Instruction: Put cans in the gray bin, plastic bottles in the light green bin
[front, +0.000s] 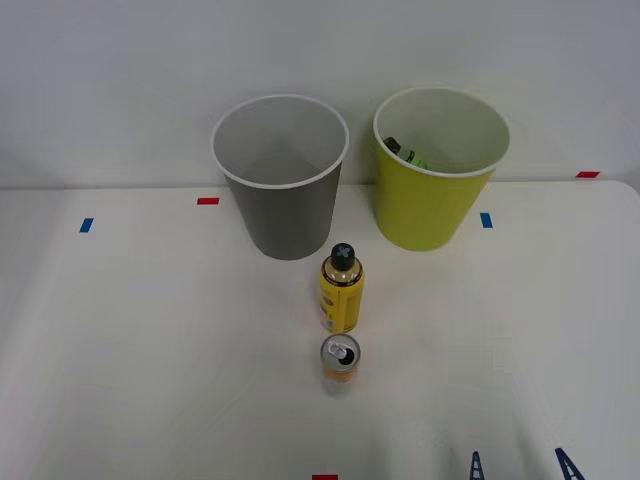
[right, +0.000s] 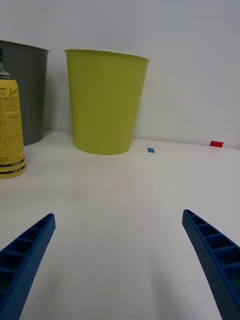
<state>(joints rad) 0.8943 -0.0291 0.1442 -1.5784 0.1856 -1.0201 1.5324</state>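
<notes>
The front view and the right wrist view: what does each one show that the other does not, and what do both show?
Front view alone: the small orange-yellow drink can with its silver pull-tab top, standing in front of the bottle, the insides of the two bins, with a dark green item in the light green one, and a red tape mark.

Wrist view alone: the printed label text on the bottle.

Both: the yellow black-capped bottle, the round gray bin, the round yellow-green bin, the white table and the open blue ribbed claw.
</notes>
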